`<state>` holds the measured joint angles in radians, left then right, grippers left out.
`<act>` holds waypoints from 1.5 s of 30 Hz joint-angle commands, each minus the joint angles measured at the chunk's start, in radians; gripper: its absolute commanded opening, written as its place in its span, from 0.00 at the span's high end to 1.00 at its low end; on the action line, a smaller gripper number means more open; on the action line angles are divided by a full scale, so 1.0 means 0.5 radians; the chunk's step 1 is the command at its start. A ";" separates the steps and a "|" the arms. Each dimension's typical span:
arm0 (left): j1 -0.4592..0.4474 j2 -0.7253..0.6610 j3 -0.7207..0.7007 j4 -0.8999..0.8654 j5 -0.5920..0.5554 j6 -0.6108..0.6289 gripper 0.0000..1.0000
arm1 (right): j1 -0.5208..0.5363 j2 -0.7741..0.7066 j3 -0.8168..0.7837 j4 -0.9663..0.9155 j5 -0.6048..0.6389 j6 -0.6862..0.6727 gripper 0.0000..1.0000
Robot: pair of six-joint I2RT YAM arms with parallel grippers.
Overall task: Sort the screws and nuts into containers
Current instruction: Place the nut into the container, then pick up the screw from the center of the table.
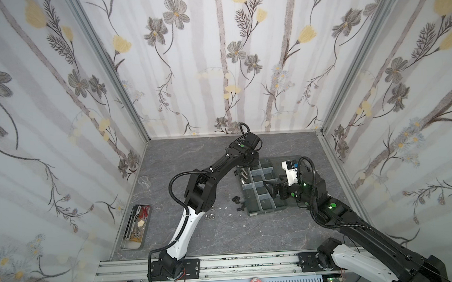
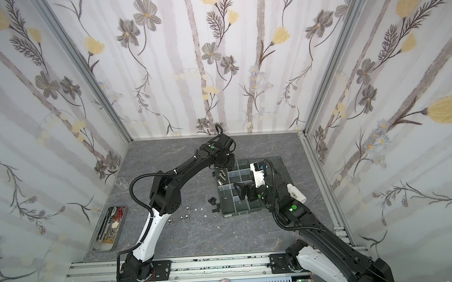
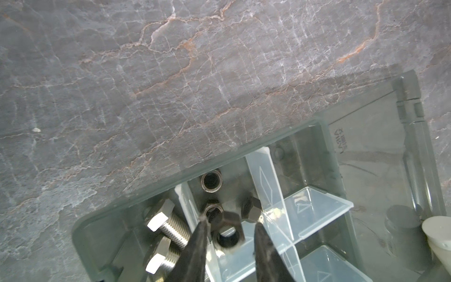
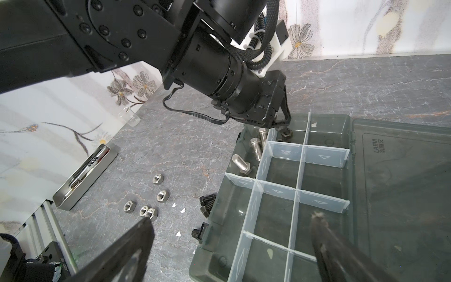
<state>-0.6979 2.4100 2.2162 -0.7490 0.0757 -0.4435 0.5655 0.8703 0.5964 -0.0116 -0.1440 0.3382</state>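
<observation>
Screws [image 3: 168,227], silver hex-head bolts, lie together in a far corner compartment of the containers [image 4: 210,256], a dark grey organizer box split by translucent dividers into three columns of compartments. Black nuts [image 3: 211,182] occupy the neighbouring compartment of the same far row, across one divider from the bolts.

Left gripper [image 3: 231,221] is poised over that nut compartment with its jaws parted a little. A blurred nut [image 3: 228,235], also black, shows between its fingers [image 3: 200,239]. It sits close against one finger and a gap separates it from the other, so nothing is clamped.

Silver nuts [image 4: 161,195], five in number, lie loose on the table [image 4: 170,146], well apart from the box on the side away from its lid [image 4: 402,183]. Black bolts [image 4: 207,199] rest on the table just beside the box's outer wall.

Right gripper [image 4: 231,217] hovers above the near compartments, jaws spread wide and empty.

The lid lies flat and open alongside the box. A metal tray [image 1: 135,226] of small tools sits at the table's left edge, with a clear cup [image 1: 144,181] farther back near the wall.
</observation>
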 commanded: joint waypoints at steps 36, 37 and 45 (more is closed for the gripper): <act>0.356 -1.519 -1.563 0.627 -0.139 0.020 0.00 | 0.351 0.772 0.861 -0.648 0.110 -0.249 0.42; 0.387 -1.567 -1.623 0.644 -0.130 0.013 0.00 | 0.366 0.815 0.892 -0.663 0.110 -0.252 0.42; 0.623 -1.937 -2.106 0.782 -0.017 -0.039 0.00 | 0.495 1.161 1.119 -0.744 0.148 -0.287 0.33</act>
<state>-0.4034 1.4765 1.2068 -0.4126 0.0399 -0.4419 0.8024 1.4143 1.1259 -0.3553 -0.0902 0.2161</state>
